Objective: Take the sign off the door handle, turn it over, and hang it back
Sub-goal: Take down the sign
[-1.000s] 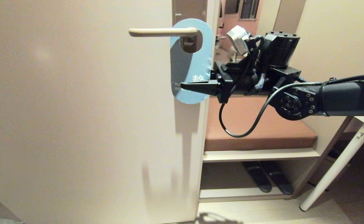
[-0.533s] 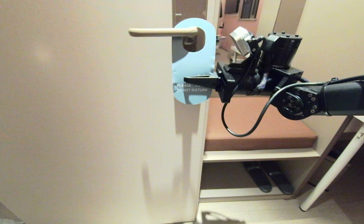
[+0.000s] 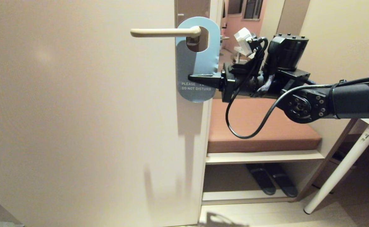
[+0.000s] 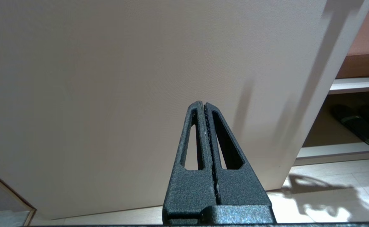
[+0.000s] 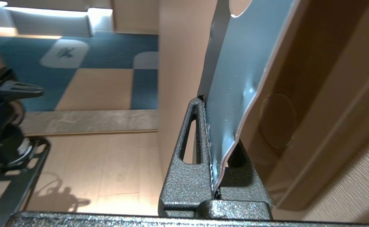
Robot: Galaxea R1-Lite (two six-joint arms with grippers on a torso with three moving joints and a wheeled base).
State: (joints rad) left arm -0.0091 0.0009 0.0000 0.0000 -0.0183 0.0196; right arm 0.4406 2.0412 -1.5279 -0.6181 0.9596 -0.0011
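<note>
Now that the right gripper has pinched the sign, seemingly lifted slightly on the door handle, removal can begin.

sign: thin card, looking smooth and a bit shiny, blue face
door handle: looking smooth, cream, soft shine
door: looking flat, matt, beige
right claw: looking like rough, grainy black plastic
bench pad: looking like soft brown matt cloth
</note>
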